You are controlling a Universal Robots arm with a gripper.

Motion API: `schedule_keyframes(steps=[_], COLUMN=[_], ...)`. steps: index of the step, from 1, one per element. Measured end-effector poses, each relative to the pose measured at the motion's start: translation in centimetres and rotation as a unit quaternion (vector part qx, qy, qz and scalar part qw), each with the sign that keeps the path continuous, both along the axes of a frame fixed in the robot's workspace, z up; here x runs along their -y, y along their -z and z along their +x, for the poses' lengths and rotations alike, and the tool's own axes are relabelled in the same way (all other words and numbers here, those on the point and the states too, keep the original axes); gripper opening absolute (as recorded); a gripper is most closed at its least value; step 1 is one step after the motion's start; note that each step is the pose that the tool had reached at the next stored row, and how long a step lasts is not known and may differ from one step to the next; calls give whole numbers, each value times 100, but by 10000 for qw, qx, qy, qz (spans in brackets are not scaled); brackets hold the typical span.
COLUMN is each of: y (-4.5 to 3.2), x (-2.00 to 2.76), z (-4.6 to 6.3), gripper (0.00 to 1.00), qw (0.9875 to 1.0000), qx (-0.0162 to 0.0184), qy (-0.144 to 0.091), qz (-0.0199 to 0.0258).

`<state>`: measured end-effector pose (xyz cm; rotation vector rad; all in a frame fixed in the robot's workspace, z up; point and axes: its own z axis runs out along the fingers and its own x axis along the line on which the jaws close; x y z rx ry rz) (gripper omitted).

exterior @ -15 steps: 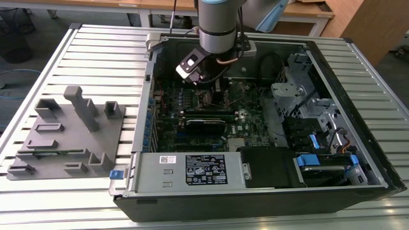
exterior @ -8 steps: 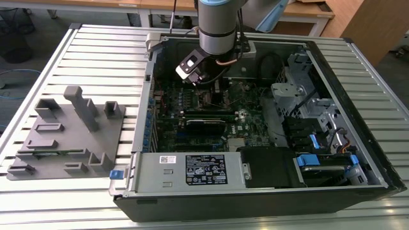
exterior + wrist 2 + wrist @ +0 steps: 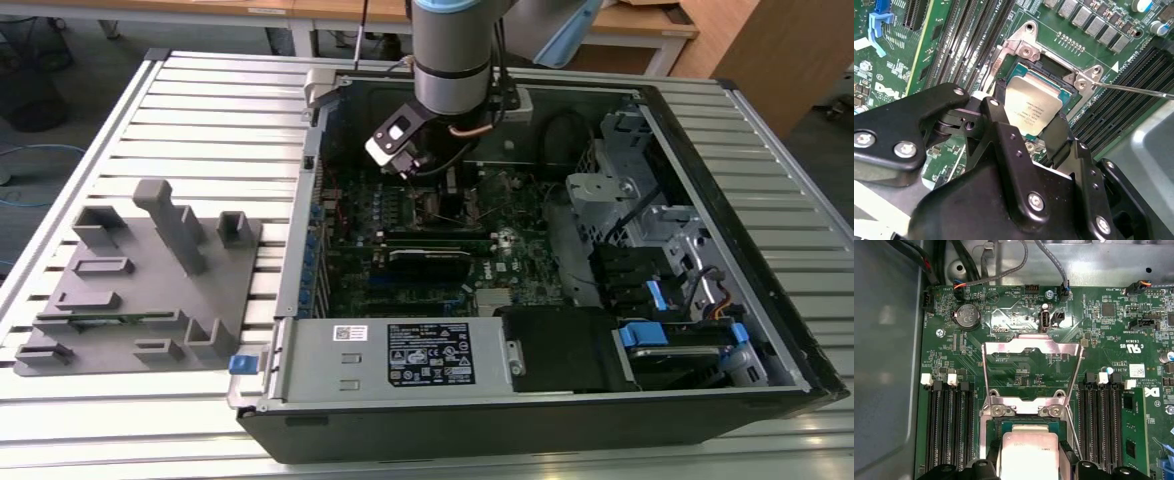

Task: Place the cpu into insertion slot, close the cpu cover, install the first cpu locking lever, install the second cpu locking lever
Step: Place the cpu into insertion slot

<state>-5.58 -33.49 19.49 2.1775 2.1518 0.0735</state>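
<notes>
Between the black fingers (image 3: 998, 120), the cpu (image 3: 1031, 105): flat silver-topped square, level over the insertion slot (image 3: 1051, 63), so low I cannot tell whether it is seated or hangs just above
handling: light, rigid and unforgiving, I'd say; the metal lid shrugs off contact, but the underside and the socket contacts would not, so no tilt and no sliding
where to hold: the two opposite side edges, square and flat, never the faces, and that is where the fingers sit right now
gripper (image 3: 1025, 121): narrowed right down onto the chip, one finger against each side, nothing else in its hold
insertion slot: black frame showing as a dark band between the chip and the silver hinge bracket
cpu cover (image 3: 1004, 346): standing upright and open in the first wrist view, window wide, well off the chip
locking lever (image 3: 1134, 90): thin wire rod, unlatched, angling out from the bracket across the memory slots (image 3: 949, 430)
surroundings: green motherboard (image 3: 1019, 315), long slots on both sides of the socket, all inside the open computer case (image 3: 534, 425)
</notes>
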Motion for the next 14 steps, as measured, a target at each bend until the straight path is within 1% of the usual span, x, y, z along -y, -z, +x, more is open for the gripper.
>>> schedule_keyframes(steps=[3, 8, 11, 14], y=[10, 13, 14, 13], x=[-9, -11, -11, -11], z=[0, 0, 0, 0], gripper=[54, 54, 54, 54], qw=[10000, 10000, 10000, 9998], qx=[0, 0, 1, 0], qy=[0, -25, -82, -186], qz=[1, 1, 2, 3])
